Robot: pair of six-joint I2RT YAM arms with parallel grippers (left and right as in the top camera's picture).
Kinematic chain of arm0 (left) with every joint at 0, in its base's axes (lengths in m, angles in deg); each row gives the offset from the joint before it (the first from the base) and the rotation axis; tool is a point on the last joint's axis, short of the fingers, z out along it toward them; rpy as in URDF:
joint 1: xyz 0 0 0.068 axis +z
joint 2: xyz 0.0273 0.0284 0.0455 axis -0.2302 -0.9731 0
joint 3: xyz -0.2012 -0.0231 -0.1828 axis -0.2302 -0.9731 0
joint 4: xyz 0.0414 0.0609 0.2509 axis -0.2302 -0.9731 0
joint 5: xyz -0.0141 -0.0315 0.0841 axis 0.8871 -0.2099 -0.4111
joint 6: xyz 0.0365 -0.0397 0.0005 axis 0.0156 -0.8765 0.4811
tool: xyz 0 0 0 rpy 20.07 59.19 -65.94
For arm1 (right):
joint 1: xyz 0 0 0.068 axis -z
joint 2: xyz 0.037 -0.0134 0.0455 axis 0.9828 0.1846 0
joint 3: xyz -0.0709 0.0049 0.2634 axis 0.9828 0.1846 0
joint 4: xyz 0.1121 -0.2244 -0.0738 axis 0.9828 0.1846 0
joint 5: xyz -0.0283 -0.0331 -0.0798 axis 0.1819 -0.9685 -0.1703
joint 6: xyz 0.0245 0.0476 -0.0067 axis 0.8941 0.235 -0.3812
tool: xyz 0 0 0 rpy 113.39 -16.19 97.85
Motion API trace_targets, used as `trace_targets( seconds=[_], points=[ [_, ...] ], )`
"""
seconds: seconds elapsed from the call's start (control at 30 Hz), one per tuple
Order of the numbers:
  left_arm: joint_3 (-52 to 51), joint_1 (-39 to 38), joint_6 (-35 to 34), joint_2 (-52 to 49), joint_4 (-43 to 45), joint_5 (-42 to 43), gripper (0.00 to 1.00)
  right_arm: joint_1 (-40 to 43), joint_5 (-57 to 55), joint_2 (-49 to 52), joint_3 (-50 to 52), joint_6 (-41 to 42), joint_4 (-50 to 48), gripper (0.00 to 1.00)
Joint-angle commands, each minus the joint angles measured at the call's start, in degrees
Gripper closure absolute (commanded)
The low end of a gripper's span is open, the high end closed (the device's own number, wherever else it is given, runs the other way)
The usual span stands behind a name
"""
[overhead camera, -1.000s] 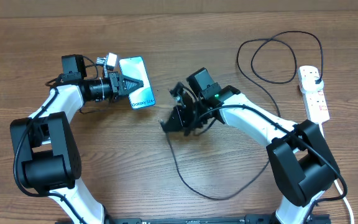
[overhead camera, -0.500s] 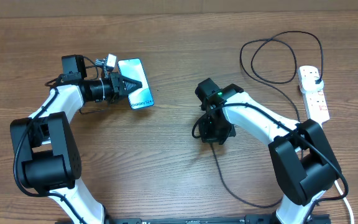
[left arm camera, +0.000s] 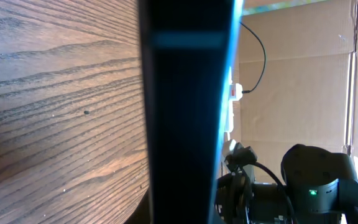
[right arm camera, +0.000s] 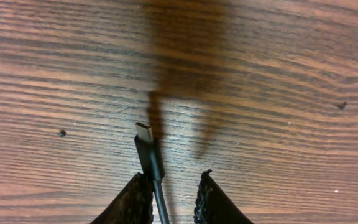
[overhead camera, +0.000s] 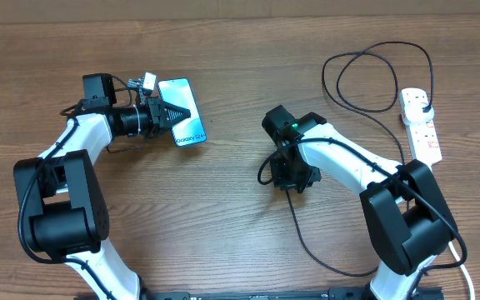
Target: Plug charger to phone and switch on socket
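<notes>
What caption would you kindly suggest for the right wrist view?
Right gripper has let go of the charger, its connector lying on the table.

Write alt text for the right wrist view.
The charger pokes its small connector tip out from between the two dark fingers of the right gripper, on a brown wood-grain table. The tip's thin shadow falls on the wood next to a broader dark shadow.

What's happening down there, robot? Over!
Left gripper shut on phone. Right gripper open around charger, not yet plugged in. Socket off to the right, no gripper near it. Nothing between charger and phone.
</notes>
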Motion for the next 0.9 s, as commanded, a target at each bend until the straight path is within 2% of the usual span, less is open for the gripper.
trace_targets(
  seconds=[0.0,0.1,0.27,0.33,0.43,0.5,0.77,0.87],
  points=[
    [0.1,-0.4,-0.4,0.0,0.2,1.4,0.95,0.0,0.7,-1.4,-0.4,0.2,0.1,0.68],
    [0.1,-0.4,-0.4,0.0,0.2,1.4,0.95,0.0,1.5,-1.4,-0.3,0.2,0.1,0.55],
    [0.1,-0.4,-0.4,0.0,0.2,1.4,0.94,0.0,3.5,-1.4,1.1,0.0,-0.8,0.40],
    [0.1,-0.4,-0.4,0.0,0.2,1.4,0.94,0.0,3.5,-1.4,2.2,0.0,-1.6,0.37],
    [0.1,-0.4,-0.4,0.0,0.2,1.4,0.93,0.0,3.7,-1.4,3.9,0.0,-2.7,0.37],
    [0.1,-0.4,-0.4,0.0,0.2,1.4,0.92,-0.1,4.9,-1.4,4.9,-0.7,-3.4,0.42],
    [0.1,-0.4,-0.4,0.0,0.2,1.4,0.91,-0.1,6.0,-1.4,6.4,-2.2,-6.6,0.84],
    [0.1,-0.4,-0.4,0.0,0.2,1.4,0.91,-0.1,6.0,-1.4,6.4,-2.1,-7.2,0.89]
  ],
)
